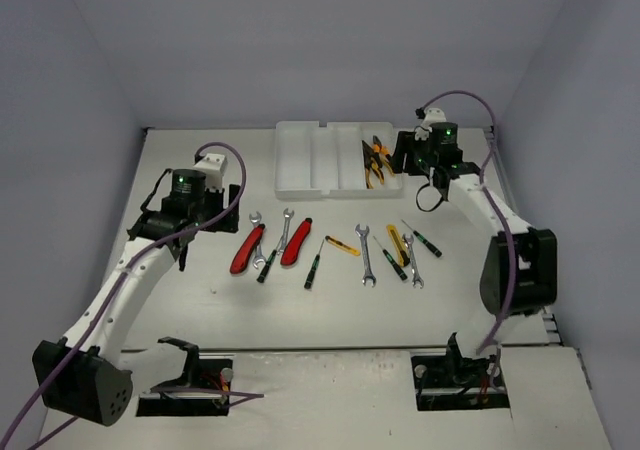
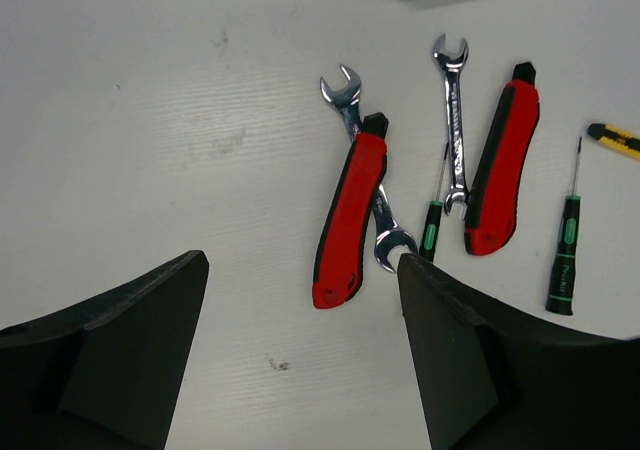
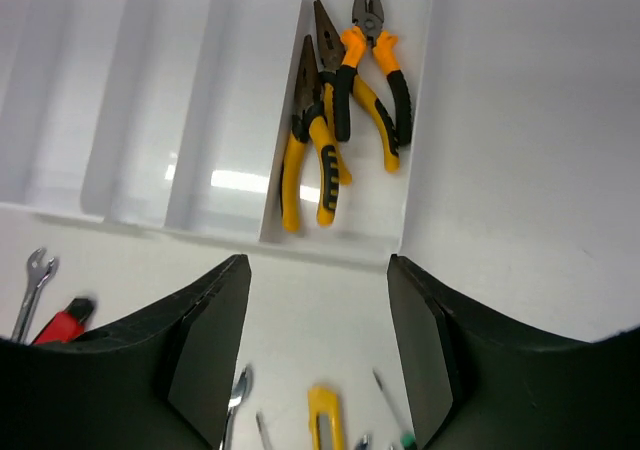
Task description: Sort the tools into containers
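The white tray (image 1: 300, 160) stands at the back middle; its rightmost slot holds yellow- and orange-handled pliers (image 1: 376, 160), which also show in the right wrist view (image 3: 300, 160). The other slots (image 3: 130, 100) look empty. Two red cutters (image 2: 348, 220) (image 2: 502, 167), silver wrenches (image 2: 453, 110), thin screwdrivers (image 2: 566, 250) and a yellow cutter (image 2: 615, 138) lie in a row on the table. My left gripper (image 2: 300, 350) is open and empty, above the table just left of the left red cutter. My right gripper (image 3: 318, 350) is open and empty, just in front of the tray's near right end.
More tools lie right of the row: a wrench (image 1: 365, 255), yellow cutters (image 1: 342, 245) (image 1: 398, 245) and a screwdriver (image 1: 421, 238). Grey walls close in the table at left, back and right. The arm bases stand at the near edge.
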Controlling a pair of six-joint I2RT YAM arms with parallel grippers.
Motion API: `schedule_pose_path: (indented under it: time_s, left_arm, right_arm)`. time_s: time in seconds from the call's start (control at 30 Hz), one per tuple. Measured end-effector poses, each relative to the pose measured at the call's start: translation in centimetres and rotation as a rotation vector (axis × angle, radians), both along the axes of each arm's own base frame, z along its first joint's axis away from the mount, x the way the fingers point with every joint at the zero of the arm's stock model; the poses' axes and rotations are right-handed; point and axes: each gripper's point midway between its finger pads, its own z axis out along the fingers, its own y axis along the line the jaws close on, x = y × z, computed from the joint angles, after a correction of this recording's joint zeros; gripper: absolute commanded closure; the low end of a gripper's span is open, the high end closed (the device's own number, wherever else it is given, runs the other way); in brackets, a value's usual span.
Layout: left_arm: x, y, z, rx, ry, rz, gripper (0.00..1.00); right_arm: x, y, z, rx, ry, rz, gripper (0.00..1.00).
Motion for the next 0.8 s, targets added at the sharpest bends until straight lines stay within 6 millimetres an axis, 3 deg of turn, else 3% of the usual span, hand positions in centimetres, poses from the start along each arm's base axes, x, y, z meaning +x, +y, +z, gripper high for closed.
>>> schedule_pose_path:
  time_s: [0.13, 0.23, 0.37, 0.5, 0.67, 0.8]
  left_arm:
    - [0.2, -0.6, -3.7, 0.029, 0.128, -0.041, 0.27]
    - [0.1, -1.0, -7.4, 0.051, 0.261, -0.066, 0.27]
    - [-0.9, -1.2, -12.3, 0.09, 0.441, -0.096, 0.27]
    - [-2.0, -1.5, -15.5, 0.125, 0.564, -0.129, 0.27]
    - [-2.3, -1.9, -17.1, 0.155, 0.633, -0.157, 0.3]
    - [-1.6, -2.0, -17.2, 0.168, 0.639, -0.168, 0.56]
  right_arm:
    - [-4.6, -0.3, 4.3, 0.007, -0.108, -0.011, 0.45]
    - [-8.1, 0.4, 3.9, 0.008, -0.112, 0.016, 0.44]
    - [-11.5, 0.8, 1.3, -0.001, -0.063, 0.044, 0.44]
    - [-12.1, 0.3, 0.3, -0.017, -0.042, 0.024, 0.44]
    - [-12.0, 0.1, 0.0, -0.019, -0.044, 0.01, 0.44]
    - [-12.3, 0.0, -0.2, -0.015, -0.044, 0.002, 0.44]
